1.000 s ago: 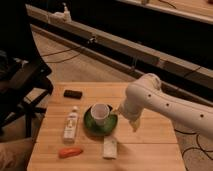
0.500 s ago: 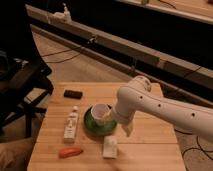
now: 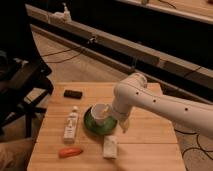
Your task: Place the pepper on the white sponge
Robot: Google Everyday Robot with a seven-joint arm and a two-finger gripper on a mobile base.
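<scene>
The orange-red pepper (image 3: 70, 152) lies on the wooden table (image 3: 150, 150) near its front left edge. The off-white sponge (image 3: 110, 147) lies flat to the right of the pepper, a short gap between them. My white arm reaches in from the right, and my gripper (image 3: 122, 126) hangs at its end just above and to the right of the sponge, beside the green bowl. It holds nothing that I can see.
A green bowl (image 3: 93, 127) with a white cup (image 3: 100, 113) in it sits mid-table. A white bottle (image 3: 71, 125) lies left of it, above the pepper. A small black object (image 3: 73, 93) lies at the back left. A dark chair (image 3: 20, 85) stands left of the table.
My arm has shifted slightly left, with the gripper still at the bowl's right side. The objects have not moved.
</scene>
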